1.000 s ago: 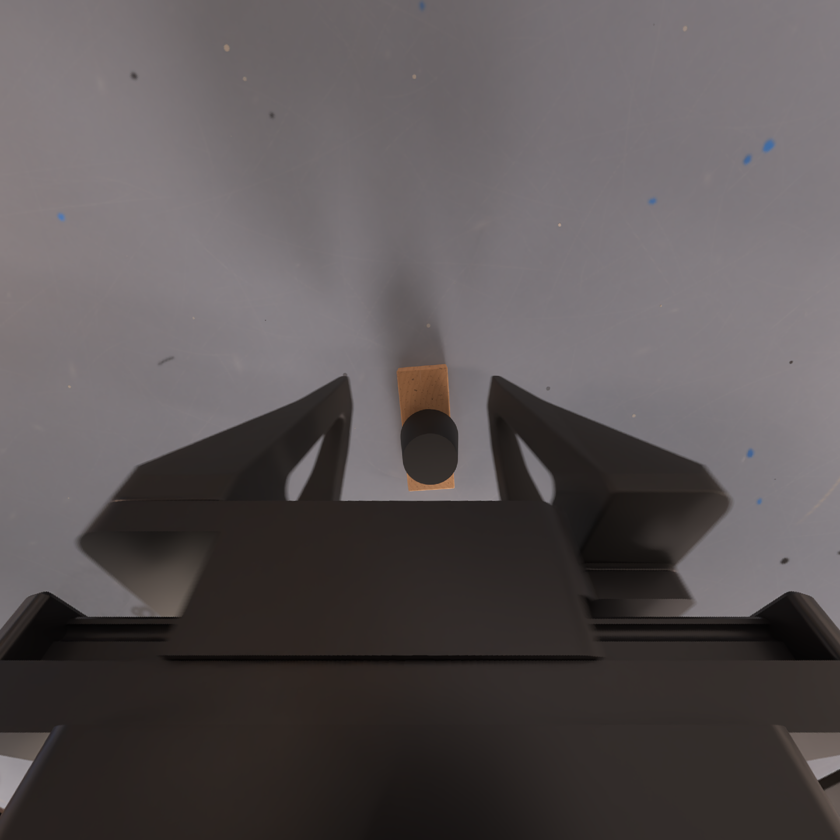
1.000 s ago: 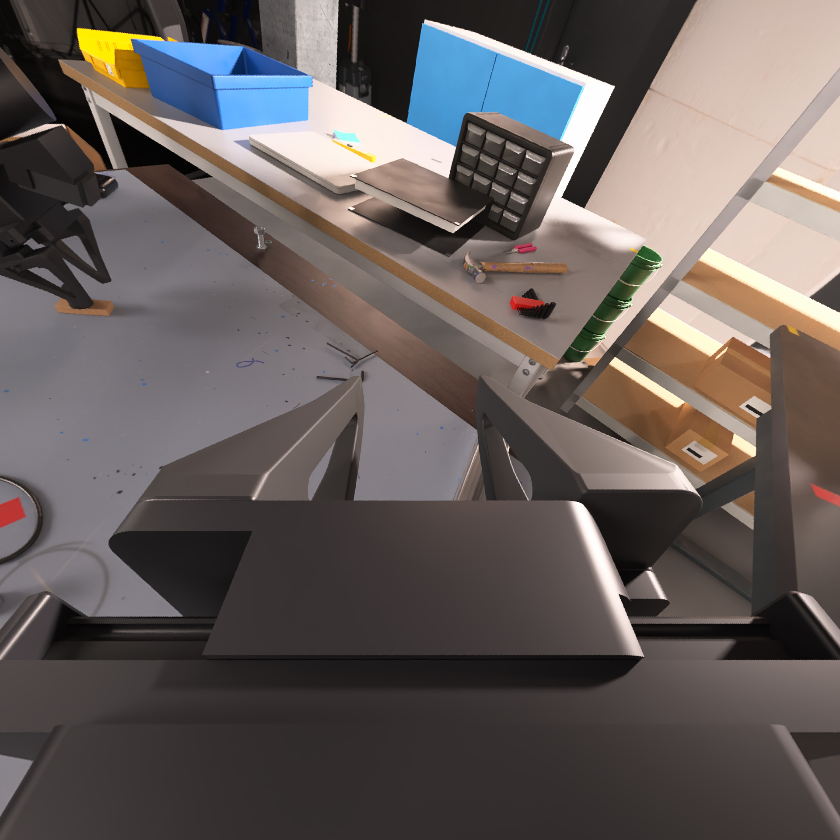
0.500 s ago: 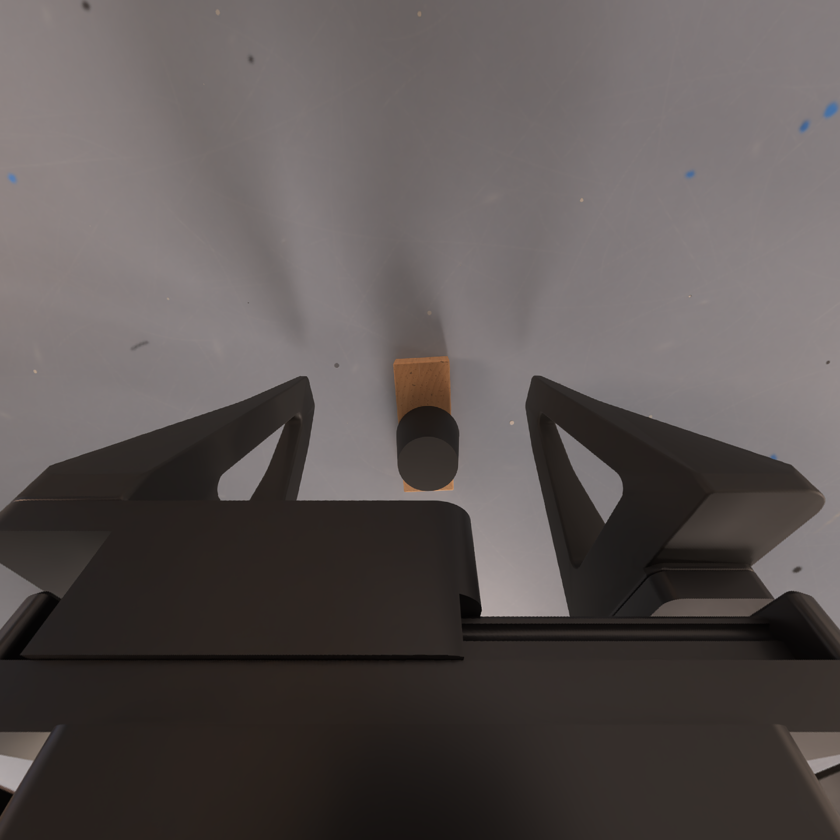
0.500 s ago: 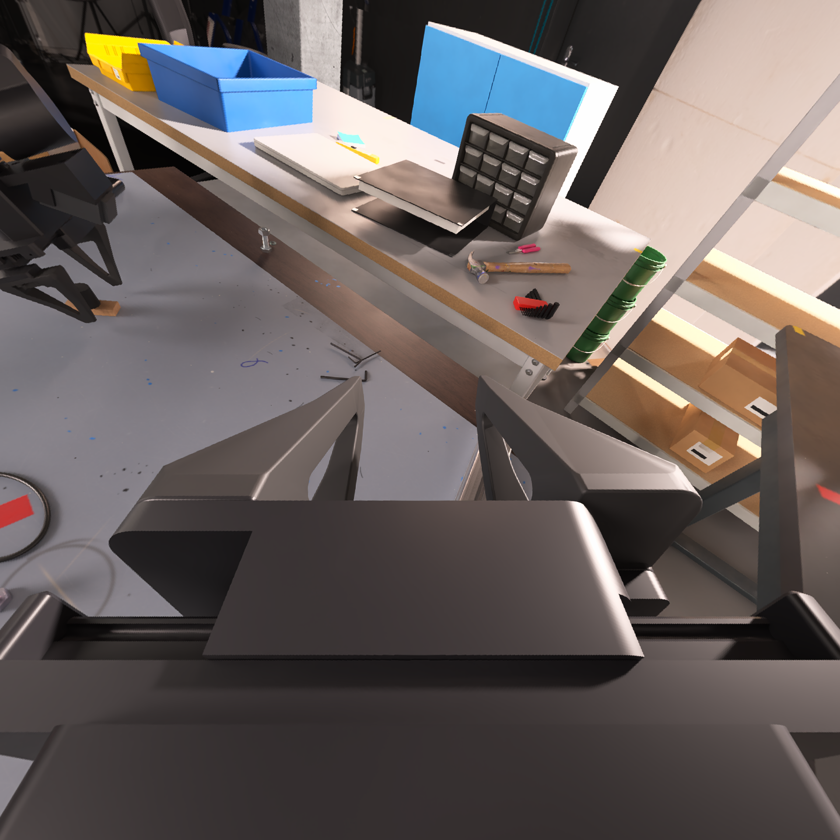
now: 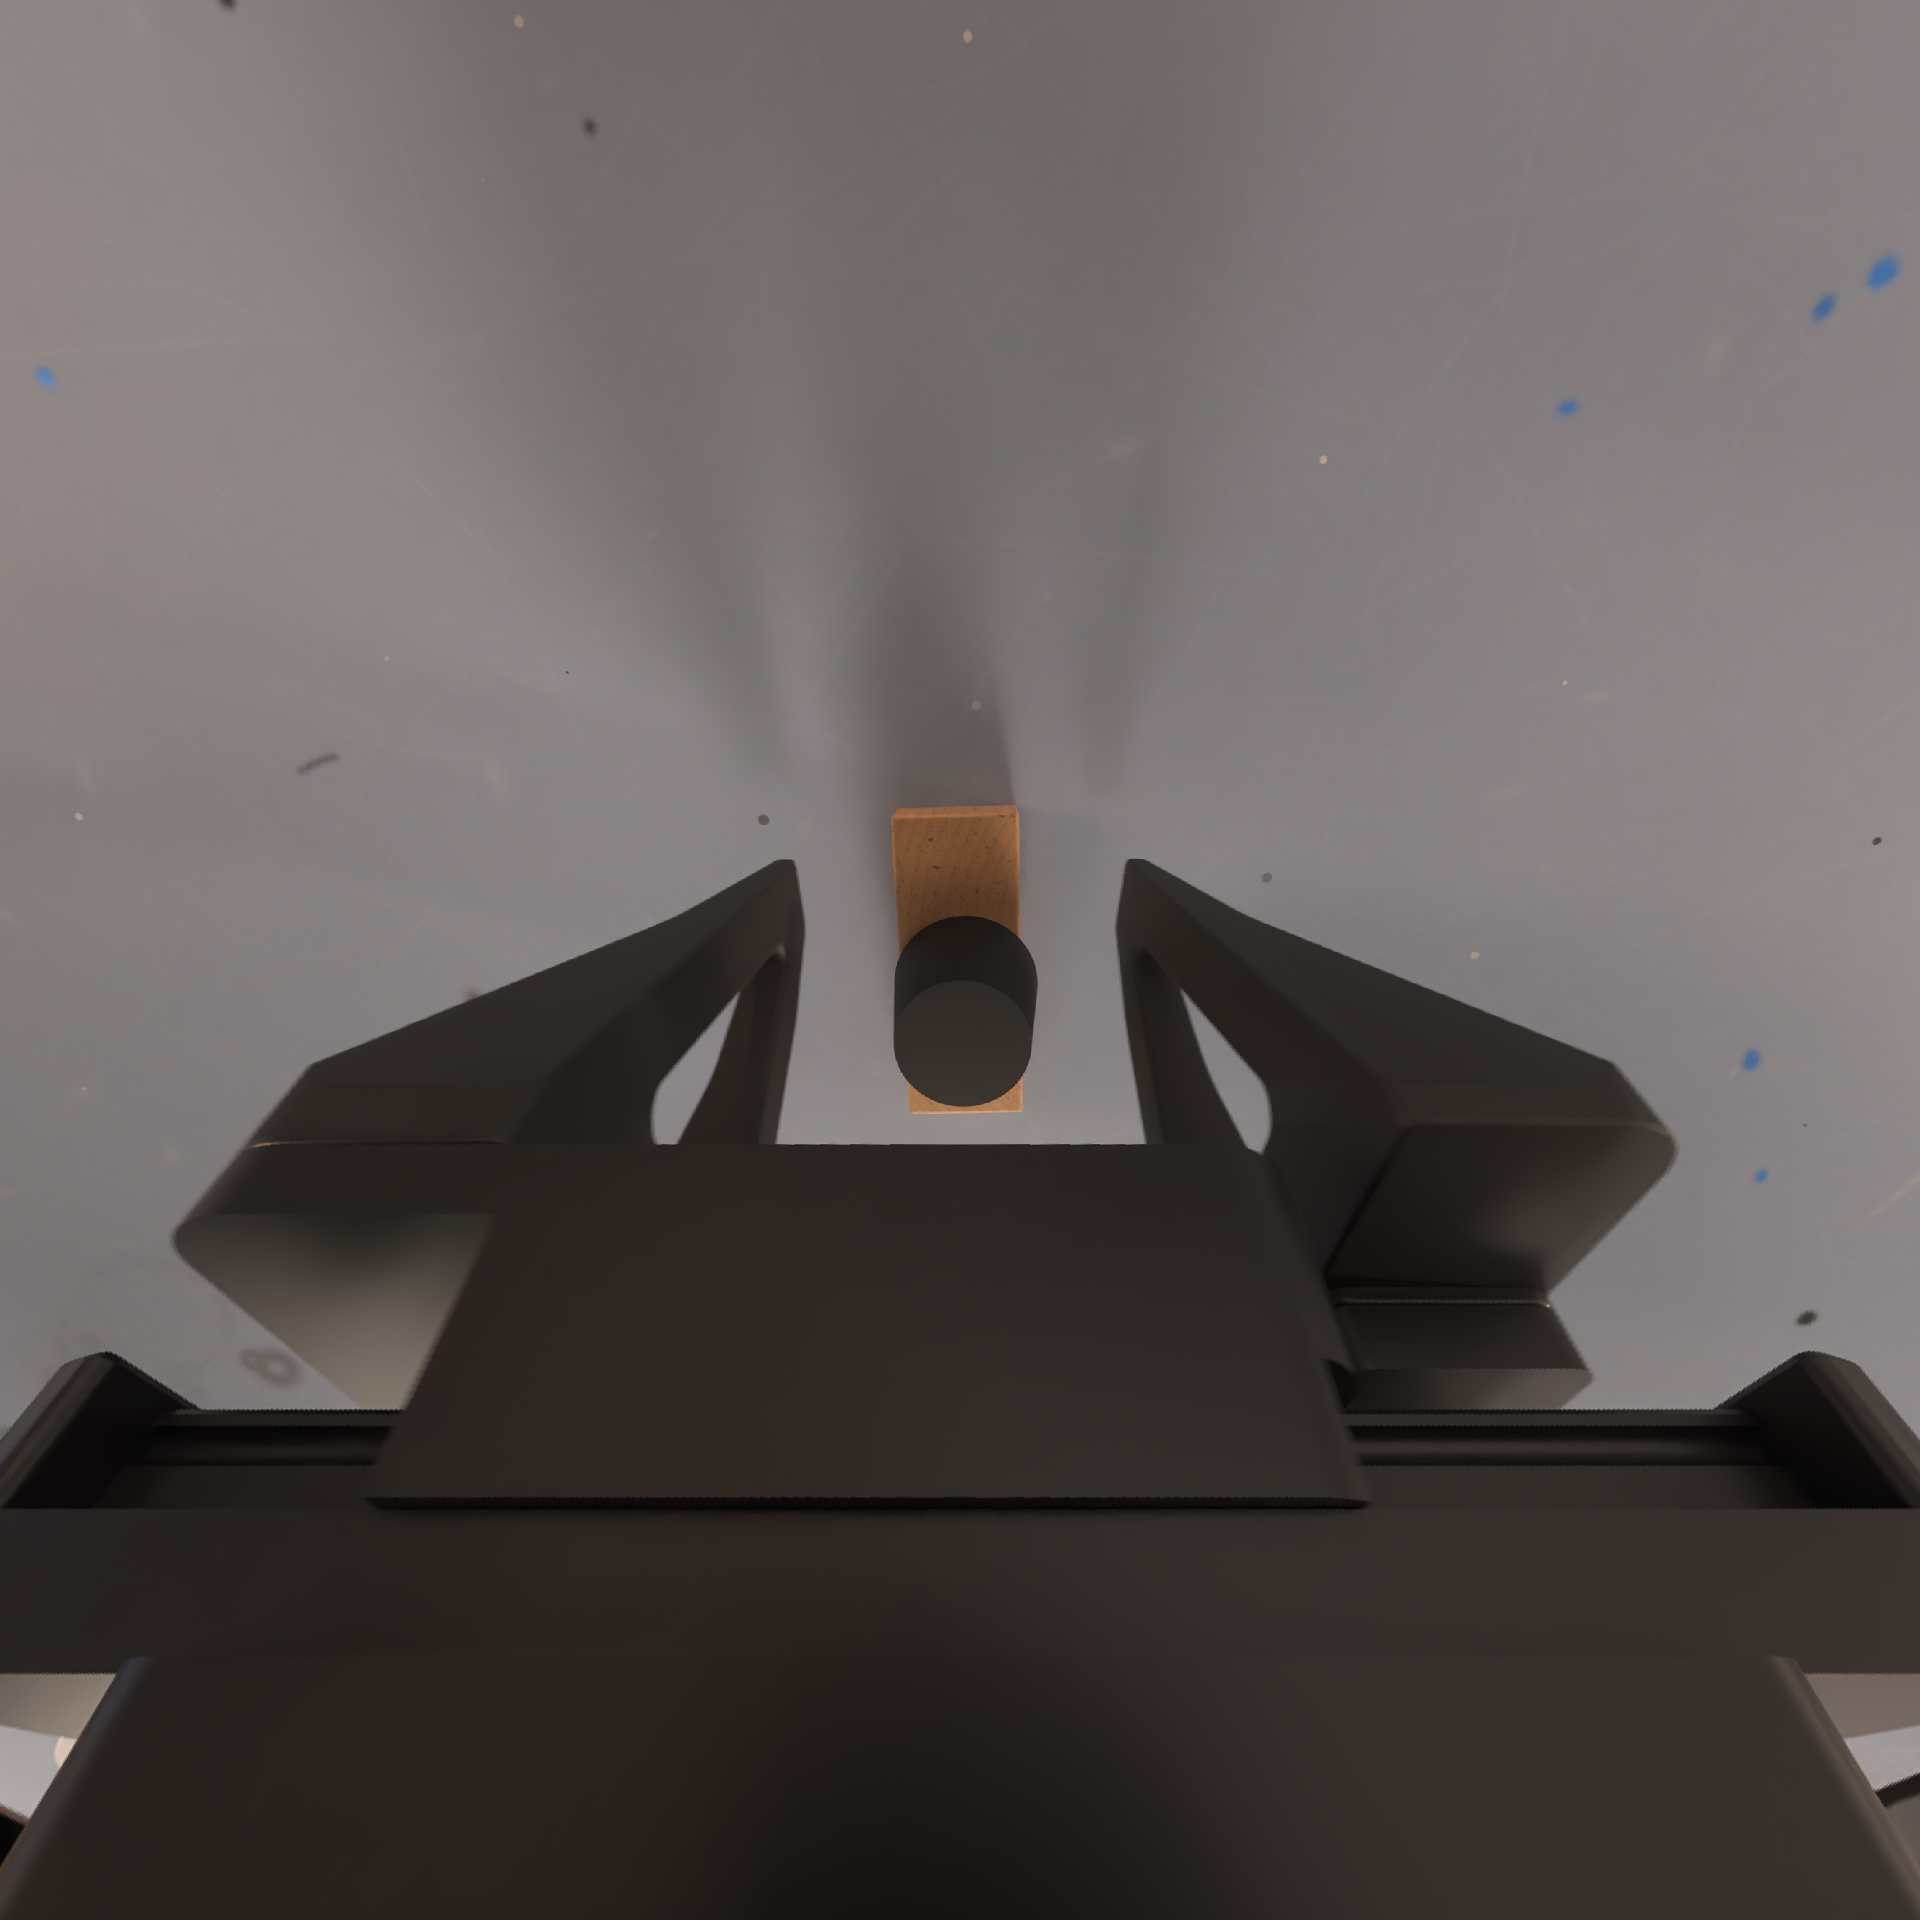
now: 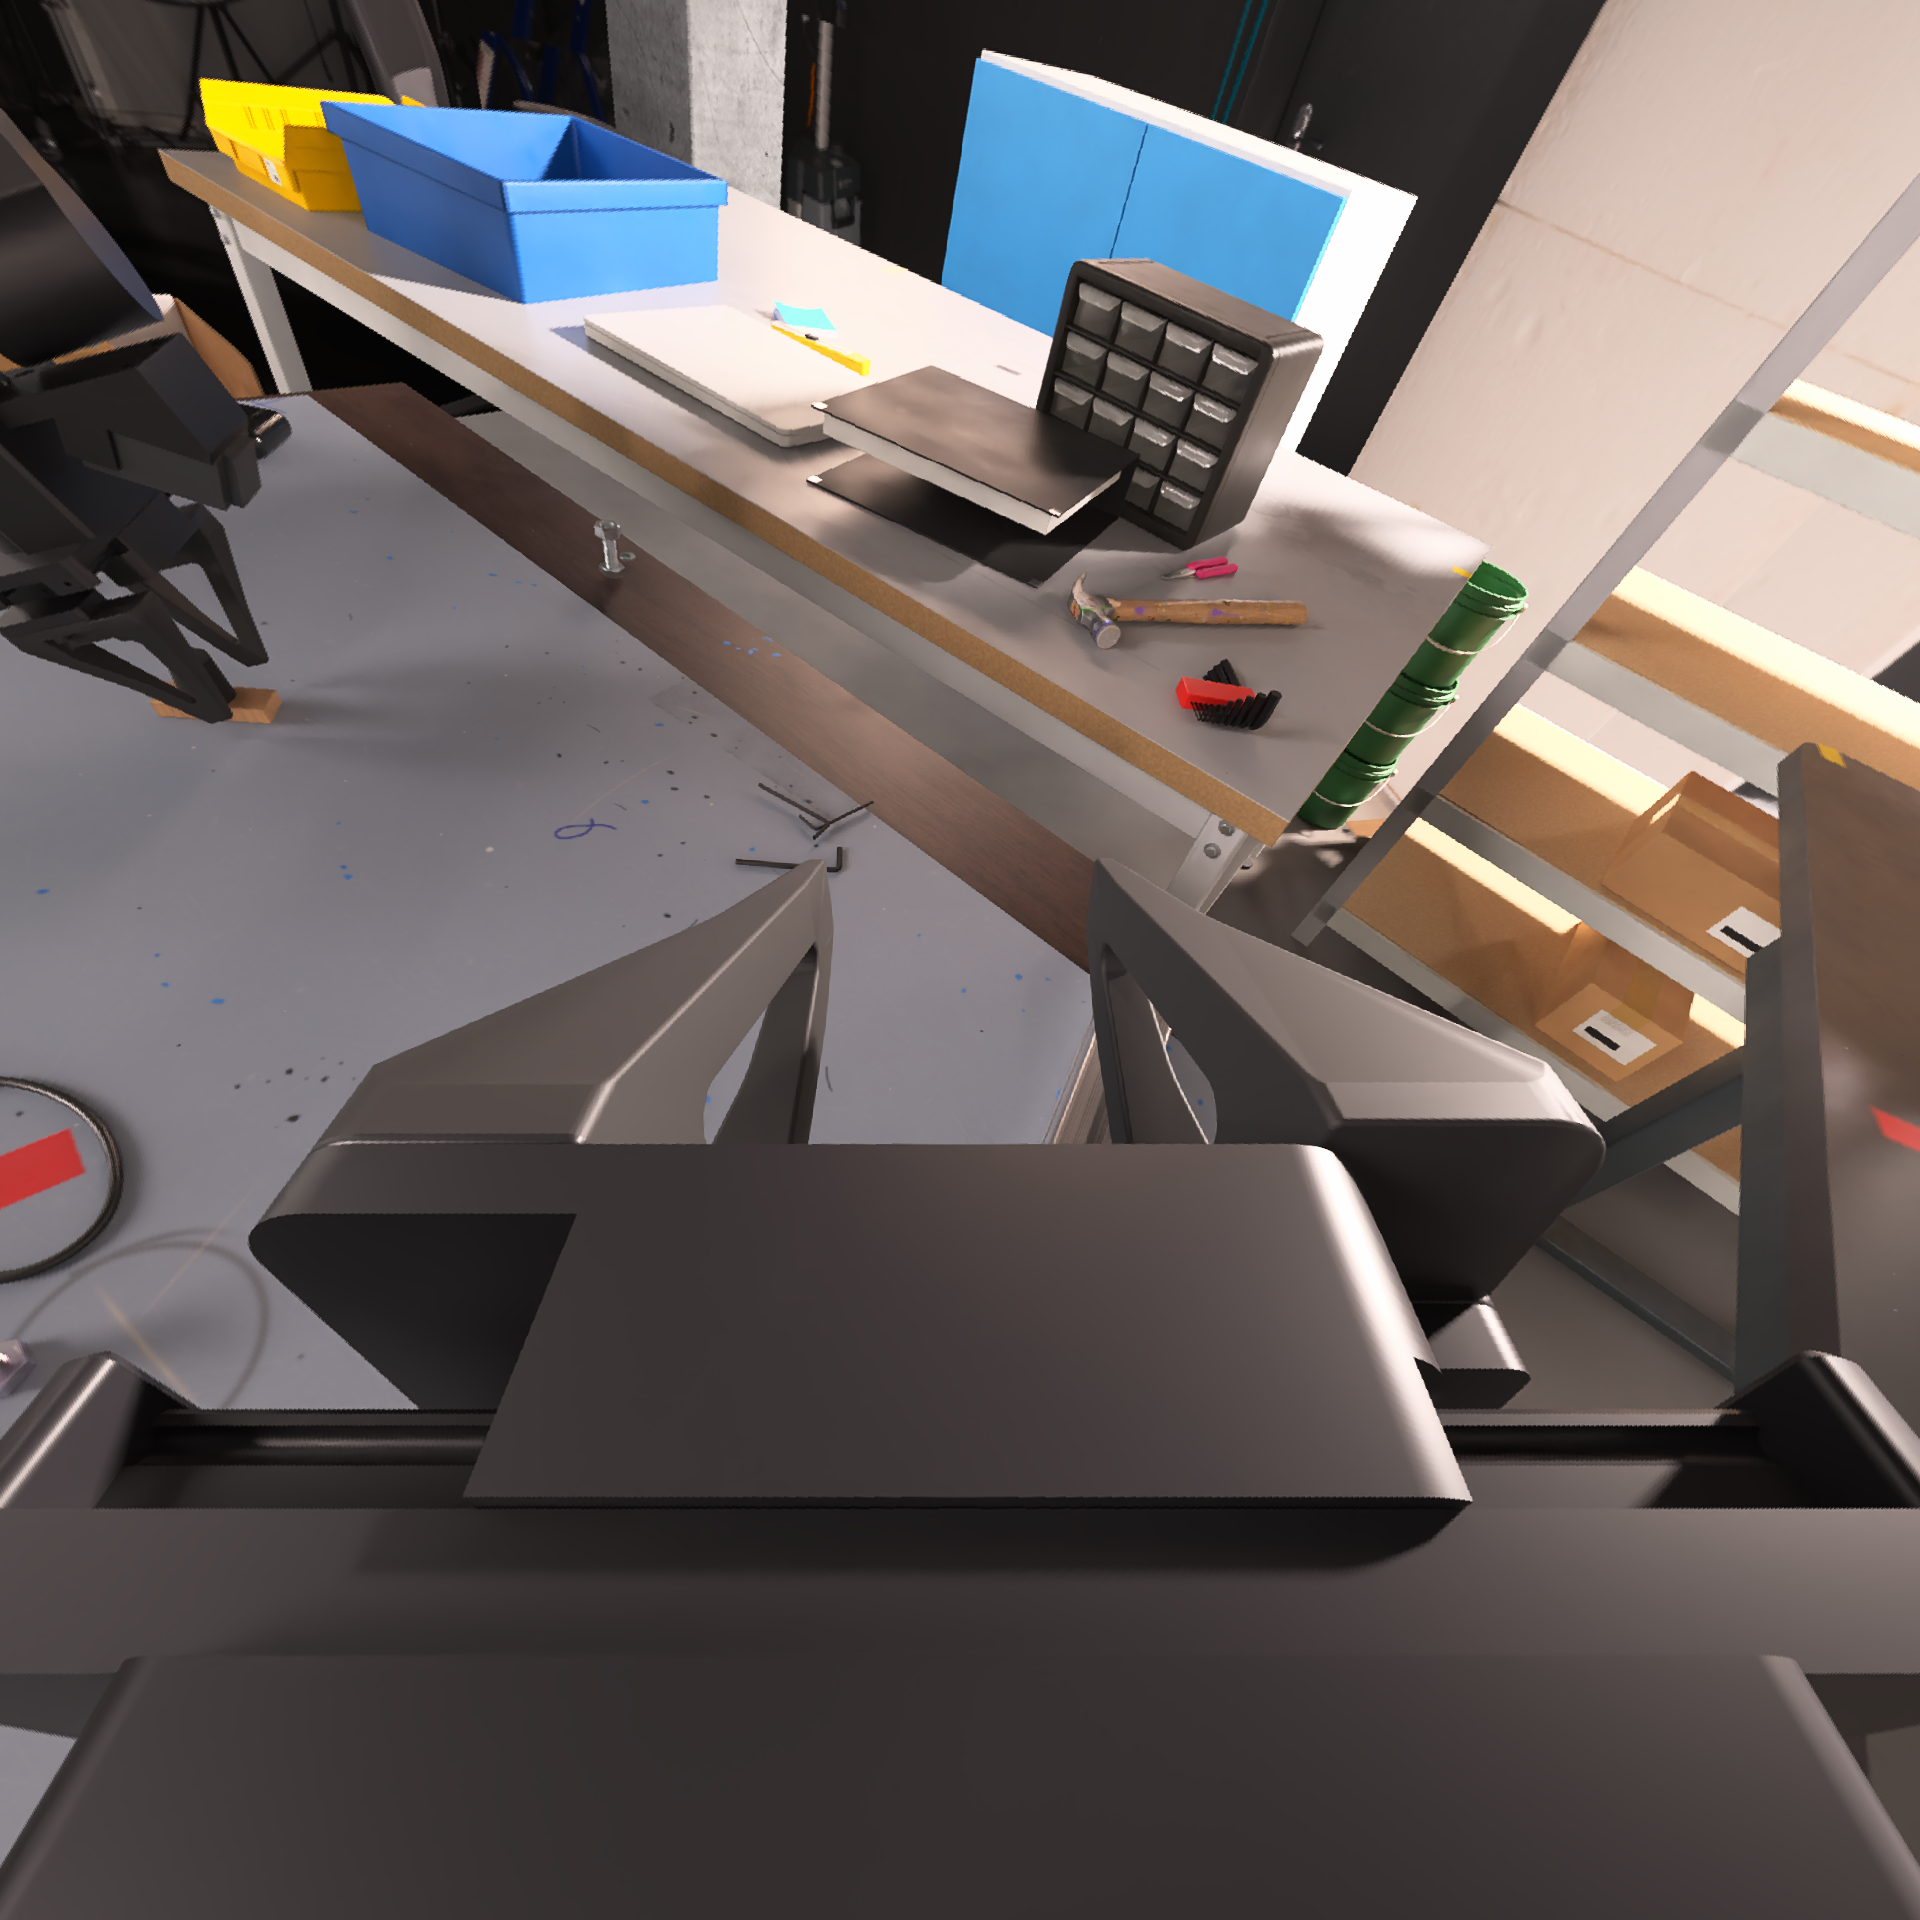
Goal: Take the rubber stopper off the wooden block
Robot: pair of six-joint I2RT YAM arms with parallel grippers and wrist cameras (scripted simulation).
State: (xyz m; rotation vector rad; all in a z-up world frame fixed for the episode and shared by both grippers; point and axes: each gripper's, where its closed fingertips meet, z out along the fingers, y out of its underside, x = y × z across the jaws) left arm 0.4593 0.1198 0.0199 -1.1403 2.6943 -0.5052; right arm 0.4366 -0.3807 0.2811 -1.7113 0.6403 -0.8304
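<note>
A black rubber stopper [image 5: 964, 1013] stands on a small wooden block [image 5: 956, 868] on the grey table [image 5: 416, 520]. In the left wrist view, my left gripper [image 5: 961, 868] hangs right over them, open. One finger is on each side of the stopper, with a gap on both sides. In the right wrist view the left gripper [image 6: 156, 665] shows far left, fingers down at the block [image 6: 258, 707], and the stopper is hidden. My right gripper [image 6: 961, 883] is open and empty, held above the table far from the block.
Loose hex keys [image 6: 810, 821] and a bolt [image 6: 611, 545] lie on the table near its dark far edge. A ring with red tape [image 6: 42, 1174] lies at the left. A workbench behind holds a blue bin [image 6: 540, 197], a drawer box [image 6: 1174, 395] and a hammer [image 6: 1184, 613].
The left gripper's fingers spread wide half a second ago and have since drawn in around the stopper, which looks slightly larger. The right gripper has hardly moved.
</note>
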